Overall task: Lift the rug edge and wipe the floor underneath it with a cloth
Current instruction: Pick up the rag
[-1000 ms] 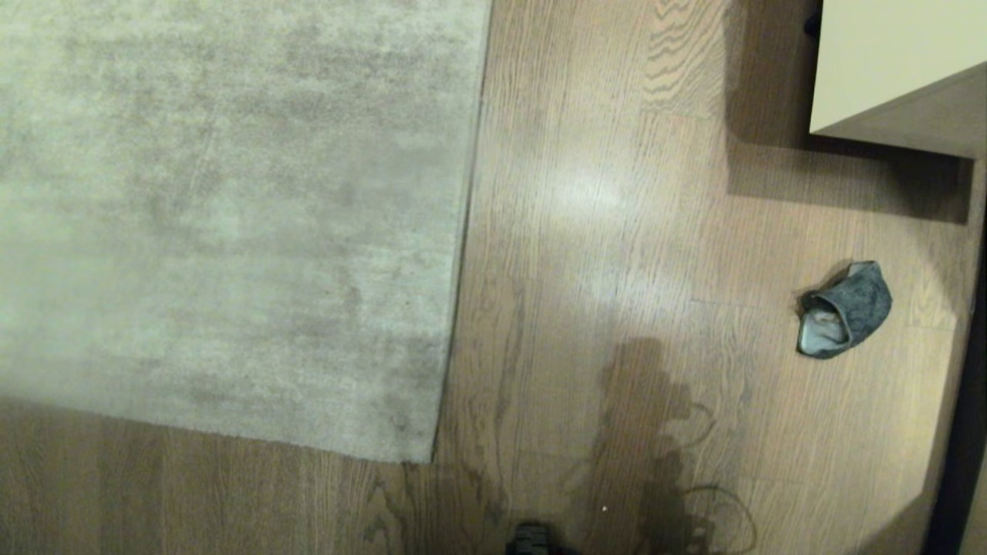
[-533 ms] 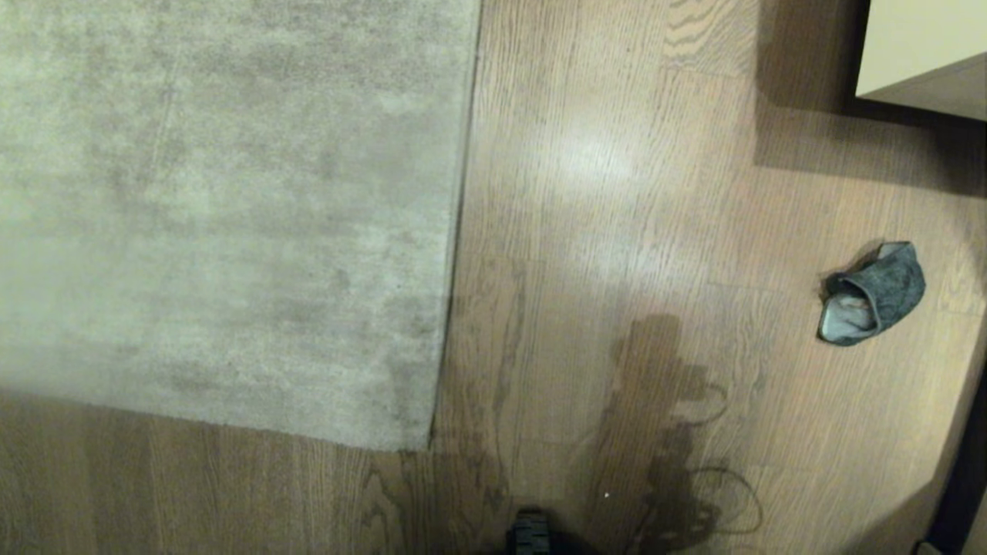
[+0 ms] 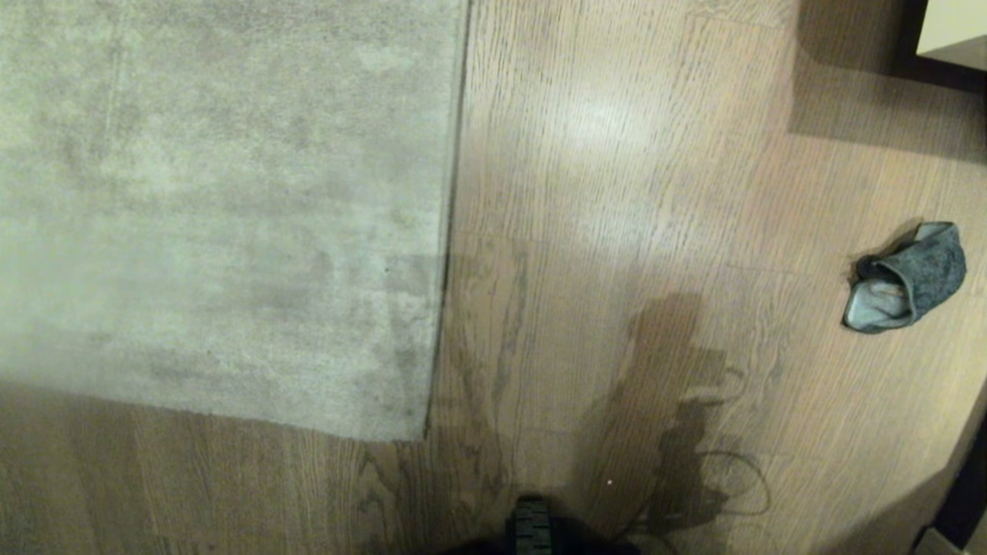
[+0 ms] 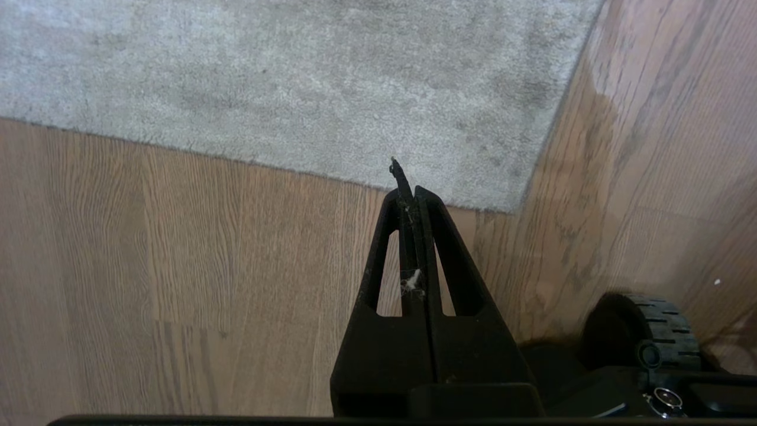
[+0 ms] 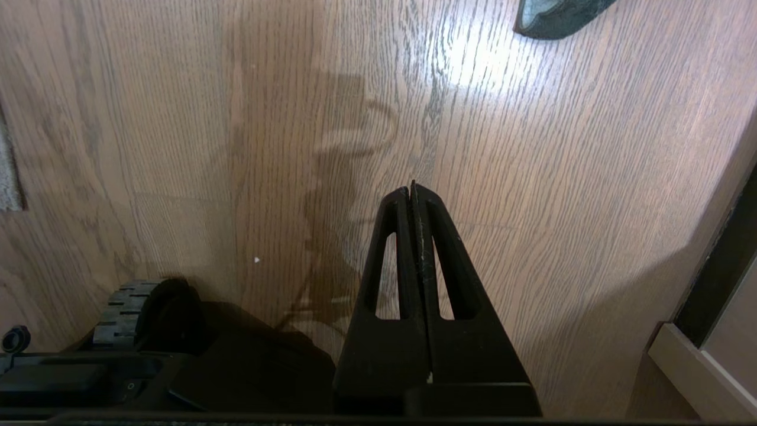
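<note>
Black fingers of the left gripper [image 4: 409, 189] and right gripper [image 5: 413, 190] pressed together (holding nothing) above the floor [image 3: 617, 193]

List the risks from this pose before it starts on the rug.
1. The cloth lies far right on the floor, near the head view's edge; it may slip out of sight.
2. Both end effectors, left and right, are shut and empty.
3. The rug lies flat, so catching its thin edge may fail.

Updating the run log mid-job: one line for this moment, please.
pale grey-beige rug: flat | dark grey-green cloth: lying on wood floor, untouched | left pincer, right pincer: shut, empty
</note>
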